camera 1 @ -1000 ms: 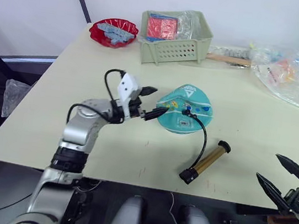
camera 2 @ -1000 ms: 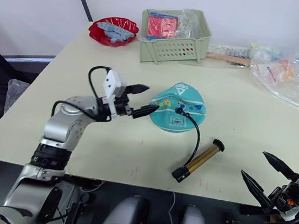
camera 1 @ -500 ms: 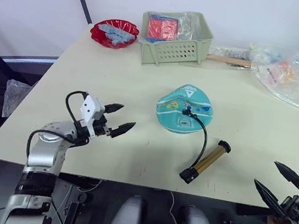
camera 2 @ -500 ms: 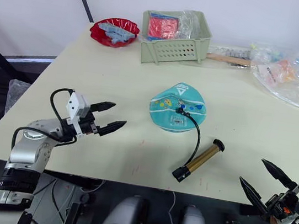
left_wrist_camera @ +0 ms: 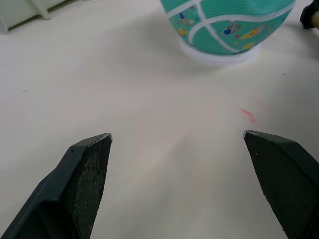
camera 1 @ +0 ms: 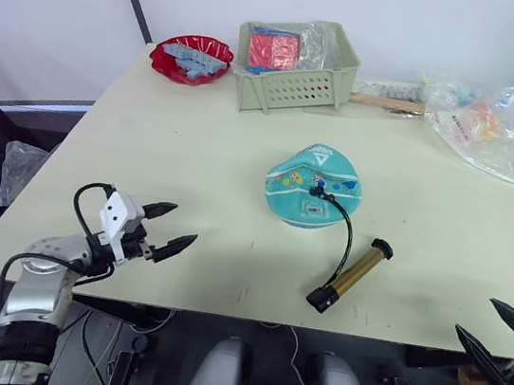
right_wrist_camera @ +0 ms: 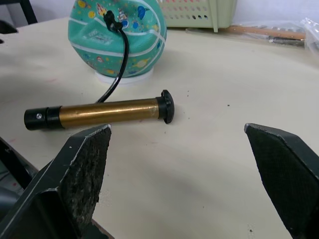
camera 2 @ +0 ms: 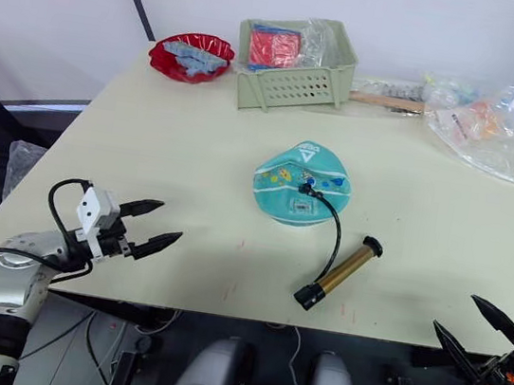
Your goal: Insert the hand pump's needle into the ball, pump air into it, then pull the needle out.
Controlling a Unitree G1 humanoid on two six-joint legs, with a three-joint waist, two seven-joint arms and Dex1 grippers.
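The teal ball [camera 1: 313, 186] rests on a white ring [left_wrist_camera: 214, 55] at the table's middle. The black hose [camera 1: 344, 235] curves from the ball's top to the gold hand pump [camera 1: 352, 276], which lies flat on the table to the ball's right front. The hose's black fitting [right_wrist_camera: 107, 16] sits against the top of the ball, and the needle pin itself is hidden. My left gripper [camera 1: 186, 222] hangs open and empty over the table's near left, well away from the ball. My right gripper [camera 1: 475, 315] is open and empty past the front right edge, facing the pump [right_wrist_camera: 107, 112].
A green basket [camera 1: 299, 64] with red packets stands at the back, and a red bowl [camera 1: 192, 56] is to its left. Clear plastic bags [camera 1: 481, 128] and a wooden stick [camera 1: 385, 101] lie at the back right. The table's front edge [camera 1: 221, 310] runs close to both grippers.
My left gripper has drawn back from beside the ball to the near left of the table, still open. The right gripper has sunk lower off the front right edge.
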